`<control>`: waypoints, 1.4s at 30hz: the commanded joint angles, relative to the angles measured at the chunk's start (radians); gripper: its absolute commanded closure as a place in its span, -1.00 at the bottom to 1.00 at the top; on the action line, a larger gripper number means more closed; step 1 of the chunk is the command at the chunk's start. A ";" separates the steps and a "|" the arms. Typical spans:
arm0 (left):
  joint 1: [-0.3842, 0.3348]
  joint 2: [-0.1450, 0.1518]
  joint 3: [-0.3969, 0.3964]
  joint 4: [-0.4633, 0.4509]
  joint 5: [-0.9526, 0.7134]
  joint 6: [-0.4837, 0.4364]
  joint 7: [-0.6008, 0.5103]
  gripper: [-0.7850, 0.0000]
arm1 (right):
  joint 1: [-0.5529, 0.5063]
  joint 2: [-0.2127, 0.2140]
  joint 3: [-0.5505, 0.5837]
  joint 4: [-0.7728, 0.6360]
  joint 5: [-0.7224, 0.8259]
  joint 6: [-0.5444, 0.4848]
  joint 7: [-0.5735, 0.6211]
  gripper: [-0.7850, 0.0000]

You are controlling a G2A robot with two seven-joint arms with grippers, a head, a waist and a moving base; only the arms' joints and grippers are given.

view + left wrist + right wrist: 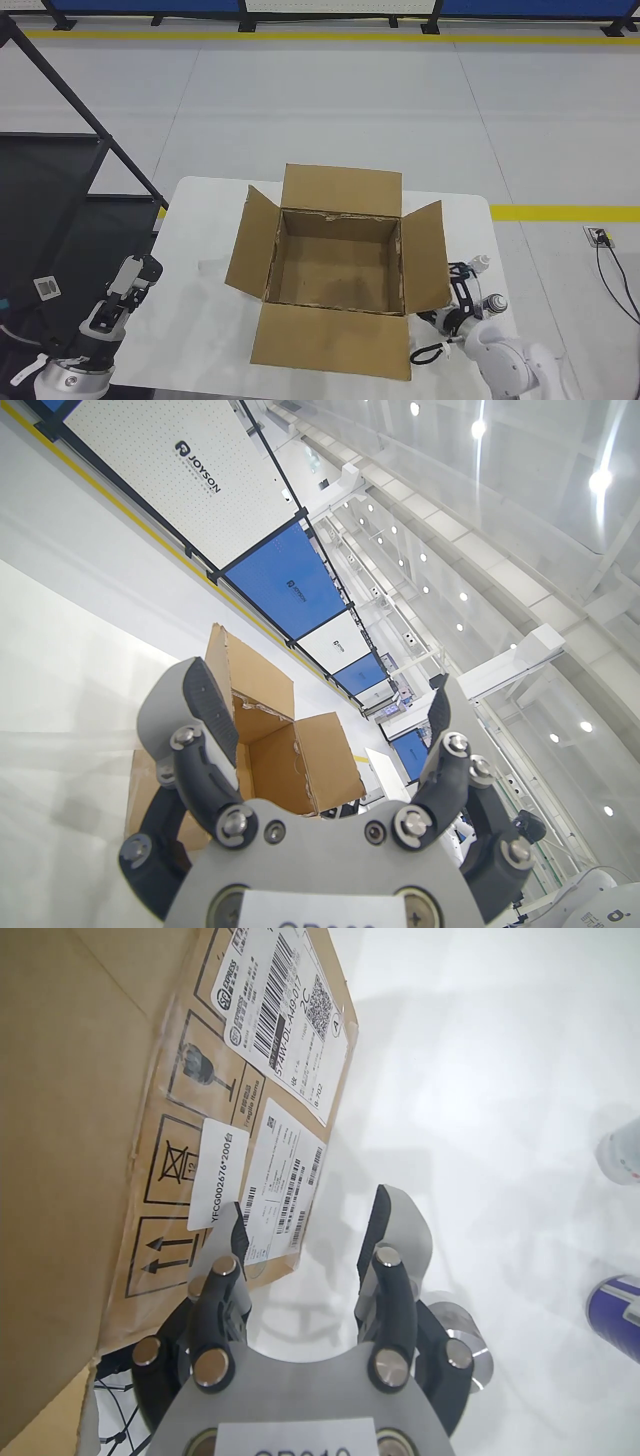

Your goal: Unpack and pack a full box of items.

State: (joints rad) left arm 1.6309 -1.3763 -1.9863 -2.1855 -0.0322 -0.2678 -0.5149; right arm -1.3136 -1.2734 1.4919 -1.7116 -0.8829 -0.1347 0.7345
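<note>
An open cardboard box point(335, 262) stands in the middle of the white table point(205, 215), all flaps spread outward, with its bare brown floor showing. My left gripper point(136, 273) hovers off the table's near left edge, open and holding nothing; its wrist view looks past the gripper point(325, 710) at the box point(280, 745) farther off. My right gripper point(457, 282) sits low beside the box's right flap, open and empty point(307, 1223), one finger close to the labelled side wall.
A white bottle point(479, 264) point(620, 1153) and a purple can point(494, 303) point(617, 1313) lie on the table right of my right gripper. Black cables point(428, 352) trail near the front flap. A dark frame point(70, 105) stands left of the table.
</note>
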 commanded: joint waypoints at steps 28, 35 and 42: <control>0.000 0.000 0.000 0.000 0.000 0.000 0.000 -1.00 | 0.123 0.008 -0.102 0.073 0.000 0.001 0.006 -1.00; 0.000 0.000 0.000 0.000 0.000 0.000 0.000 -1.00 | -0.021 0.026 0.012 -0.081 -0.031 0.054 -0.037 -1.00; 0.000 0.000 0.000 0.000 0.000 0.000 0.000 -1.00 | -0.173 0.037 0.096 -0.277 -0.126 0.136 -0.048 -1.00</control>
State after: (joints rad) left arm 1.6309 -1.3763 -1.9863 -2.1855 -0.0322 -0.2678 -0.5149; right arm -1.4910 -1.2358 1.5883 -1.9951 -1.0108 0.0026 0.6862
